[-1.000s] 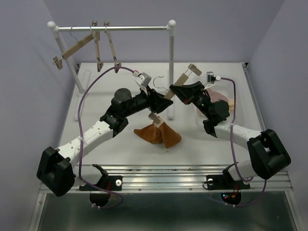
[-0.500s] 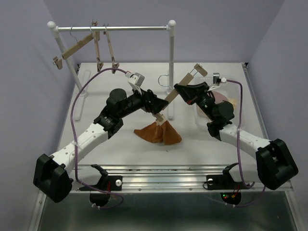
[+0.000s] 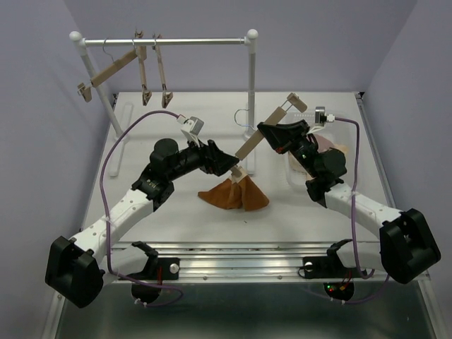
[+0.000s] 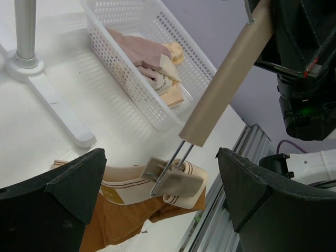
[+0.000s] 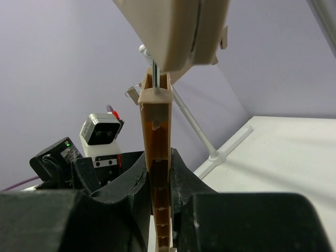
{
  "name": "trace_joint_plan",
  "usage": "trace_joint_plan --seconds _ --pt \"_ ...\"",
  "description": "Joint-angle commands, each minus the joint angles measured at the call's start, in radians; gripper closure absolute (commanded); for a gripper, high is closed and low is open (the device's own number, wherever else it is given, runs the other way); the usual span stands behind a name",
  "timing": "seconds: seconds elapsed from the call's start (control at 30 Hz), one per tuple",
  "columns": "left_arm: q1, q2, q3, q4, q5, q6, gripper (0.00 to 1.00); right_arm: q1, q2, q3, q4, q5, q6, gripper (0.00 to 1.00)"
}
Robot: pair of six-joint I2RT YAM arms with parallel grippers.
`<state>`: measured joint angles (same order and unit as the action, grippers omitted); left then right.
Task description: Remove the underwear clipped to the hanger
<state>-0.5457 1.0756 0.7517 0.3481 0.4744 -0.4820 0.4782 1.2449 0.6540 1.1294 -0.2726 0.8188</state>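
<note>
basket [image 4: 122, 67]: pink and cream underwear [image 4: 142, 50] inside
hanger [image 3: 252, 143]: tilted, right gripper [image 5: 157, 184] clamped on its bar
rust underwear [image 3: 233, 195]: heaped on table [image 3: 141, 205], waistband at lower clip [image 4: 176, 181], possibly pinched in it
left gripper [image 3: 228, 164]: jaws wide apart, flanking lower clip

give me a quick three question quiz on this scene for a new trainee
1. True or false: the left gripper is open and holds nothing.
2. What is the right gripper shut on? A: a pair of briefs. B: the wooden hanger. C: nothing.
3. In a few words: where do the dusty pink briefs lie?

Key: 1 true. 2 B. 3 in the white basket.
</note>
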Motion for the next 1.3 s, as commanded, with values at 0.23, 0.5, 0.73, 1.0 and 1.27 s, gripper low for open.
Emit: trace_joint_plan --seconds 0.23,0.5,0.73,1.0,1.27 --pt "0.007 -0.029 -0.025 0.061 0.089 -0.013 0.01 -0.006 0.064 0.094 0.147 -0.08 0.06 0.99" --pt "0.009 -0.036 -0.029 0.066 0.124 -0.01 0.01 -0.006 0.11 0.128 0.199 -0.109 0.079 0.99" --pt "0.01 -0.034 -0.032 0.078 0.153 -0.009 0.01 -0.006 0.157 0.17 0.21 -0.114 0.079 0.99" --pt "0.012 -0.051 -0.045 0.083 0.152 -0.007 0.01 -0.033 0.218 0.194 0.173 -0.091 0.074 0.99" --pt "0.012 -0.069 -0.046 0.081 0.142 -0.006 0.09 -0.043 0.232 0.196 0.136 -0.068 0.049 0.99"
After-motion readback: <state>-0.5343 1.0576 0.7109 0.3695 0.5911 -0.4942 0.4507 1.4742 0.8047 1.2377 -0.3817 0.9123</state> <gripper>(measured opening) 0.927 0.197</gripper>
